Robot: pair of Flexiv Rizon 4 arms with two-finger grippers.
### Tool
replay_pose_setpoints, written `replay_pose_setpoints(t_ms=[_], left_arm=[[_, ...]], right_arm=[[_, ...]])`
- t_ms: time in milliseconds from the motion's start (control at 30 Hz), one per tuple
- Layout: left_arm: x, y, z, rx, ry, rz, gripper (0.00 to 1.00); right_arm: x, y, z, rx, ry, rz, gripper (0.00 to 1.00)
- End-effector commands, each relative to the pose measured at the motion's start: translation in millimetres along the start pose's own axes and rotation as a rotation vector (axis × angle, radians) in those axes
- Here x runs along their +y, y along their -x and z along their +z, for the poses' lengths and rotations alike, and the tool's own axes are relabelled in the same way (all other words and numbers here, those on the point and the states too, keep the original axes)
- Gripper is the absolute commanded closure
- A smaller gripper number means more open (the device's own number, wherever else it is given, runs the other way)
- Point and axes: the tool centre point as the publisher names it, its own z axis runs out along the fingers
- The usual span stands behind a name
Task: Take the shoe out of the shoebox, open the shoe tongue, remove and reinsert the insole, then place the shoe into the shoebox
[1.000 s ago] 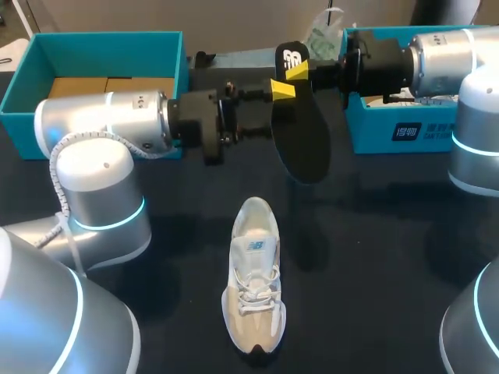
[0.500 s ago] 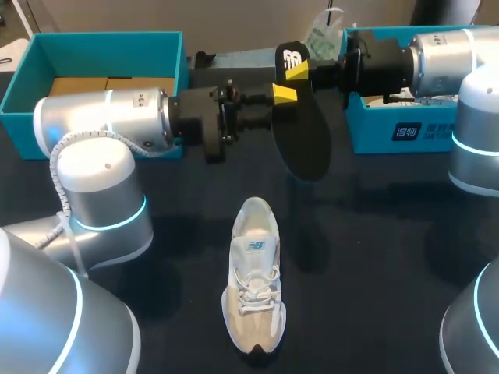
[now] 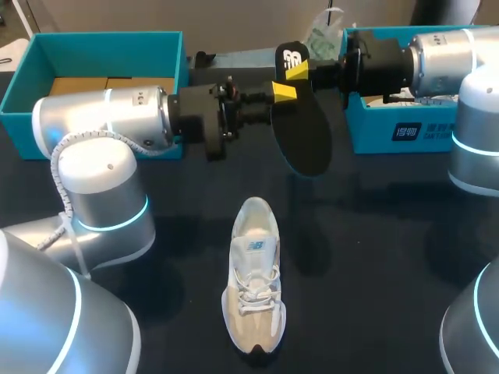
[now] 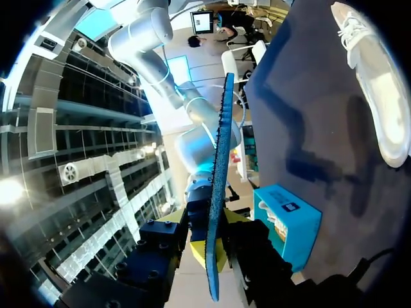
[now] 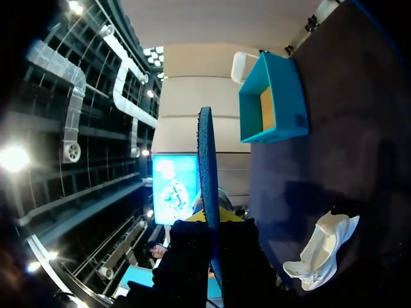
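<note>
— While the black insole (image 3: 304,132) hangs above the table, which pincer carries it?

— The right one. The right gripper (image 3: 298,70) is clenched on the heel end. The left gripper (image 3: 284,92) is still closing around it just beside that, from the opposite side. In each wrist view the insole runs edge-on between that pincer's yellow tips, but only the right gripper has both tips against it.

— Where is the shoe?

— The white sneaker (image 3: 253,300) lies on the dark table (image 3: 374,234), below both pincers and well apart from them. Its opening is at the end nearer the pincers. Nothing holds it. The teal shoebox (image 3: 390,132) sits by the right gripper's wrist.

— What faults are likely from this state?

— Fault 1: opposed pull. Once the left gripper shuts, two clenched pincers share one thin, flexible part. If either arm travels before the other lets go, the insole may buckle, twist or slip out.

Fault 2: drop or swing. Both pincers sit near the heel end, so the long forefoot hangs unsupported. A release before the remaining grip is firm could let the insole pivot or fall.

Fault 3: jam on reinsertion. The free forefoot may fold against the collar or tongue. The pictures do not show whether the tongue is pulled back far enough.

Fault 4: shoe displacement. The unrestrained sneaker may slide or tip when the insole is pushed in.
</note>
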Motion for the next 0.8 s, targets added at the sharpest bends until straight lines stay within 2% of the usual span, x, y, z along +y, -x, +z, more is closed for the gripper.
replay_pose_setpoints(t_ms=[33,267,333,367,400,700,733,800], left_arm=[[-1.5,0.9,5.7,0.005,0.007,0.000,0.76],[-1.6,2.2,6.8,0.019,0.014,0.006,0.82],[-1.2,1.5,7.5,0.021,0.015,0.005,0.87],[-1.1,1.0,7.9,0.026,0.019,0.003,0.98],[-1.1,0.9,8.0,0.027,0.020,0.003,1.00],[-1.8,0.3,5.7,0.028,0.019,0.009,1.00],[-2.2,0.5,4.1,0.028,0.019,0.009,1.00],[-2.6,0.0,-0.3,0.031,0.019,0.009,1.00]], right_arm=[[0.3,-0.1,1.2,-0.002,0.000,0.001,1.00],[0.3,-0.1,1.2,-0.002,0.000,0.001,1.00],[0.3,-0.1,1.2,-0.002,0.000,0.001,1.00],[0.3,-0.1,1.2,-0.002,0.000,0.001,1.00],[0.3,-0.1,1.2,-0.002,0.000,0.001,1.00],[0.2,-0.7,1.0,0.000,0.002,0.001,1.00],[-0.3,-1.0,0.7,0.004,0.001,-0.002,0.69],[-1.5,-1.8,-0.7,0.010,0.009,-0.009,0.00]])
